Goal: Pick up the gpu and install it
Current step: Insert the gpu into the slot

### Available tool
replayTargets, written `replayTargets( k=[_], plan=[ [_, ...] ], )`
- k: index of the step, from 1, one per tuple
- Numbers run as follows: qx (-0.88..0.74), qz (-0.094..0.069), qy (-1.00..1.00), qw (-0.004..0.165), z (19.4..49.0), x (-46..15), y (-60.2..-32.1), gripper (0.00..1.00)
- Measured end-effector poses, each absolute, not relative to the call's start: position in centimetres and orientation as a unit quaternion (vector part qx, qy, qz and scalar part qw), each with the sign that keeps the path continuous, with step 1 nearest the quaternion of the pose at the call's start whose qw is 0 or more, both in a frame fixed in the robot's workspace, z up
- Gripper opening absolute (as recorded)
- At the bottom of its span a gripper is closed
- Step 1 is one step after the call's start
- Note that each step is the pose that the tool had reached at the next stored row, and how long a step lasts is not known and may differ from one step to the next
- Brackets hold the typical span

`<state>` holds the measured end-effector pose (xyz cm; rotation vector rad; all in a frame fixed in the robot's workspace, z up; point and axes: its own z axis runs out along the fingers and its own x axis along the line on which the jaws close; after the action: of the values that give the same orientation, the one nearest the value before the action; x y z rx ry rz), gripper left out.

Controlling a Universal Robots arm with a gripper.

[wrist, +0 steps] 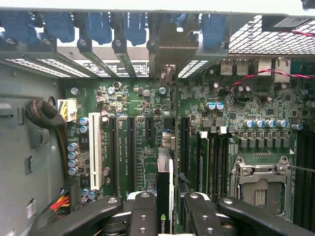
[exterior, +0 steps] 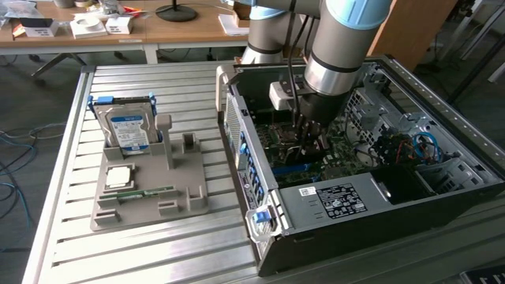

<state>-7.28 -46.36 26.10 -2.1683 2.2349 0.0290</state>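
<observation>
Wrist view: the gripper pinches the gpu edge-on between its black fingers. The card stands over the green motherboard among the expansion slots, its far end toward the blue slot latches. In the exterior view the arm reaches down into the open computer case at centre right. At left, a grey holder carries a hard drive on the slatted table.
</observation>
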Motion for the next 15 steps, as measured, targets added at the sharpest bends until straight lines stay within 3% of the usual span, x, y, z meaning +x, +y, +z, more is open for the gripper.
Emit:
replayTargets(
  k=[15],
  plan=[
    [-0.696,0.009,0.718,0.014,25.84,-7.3,-46.36,0.26]
  ],
)
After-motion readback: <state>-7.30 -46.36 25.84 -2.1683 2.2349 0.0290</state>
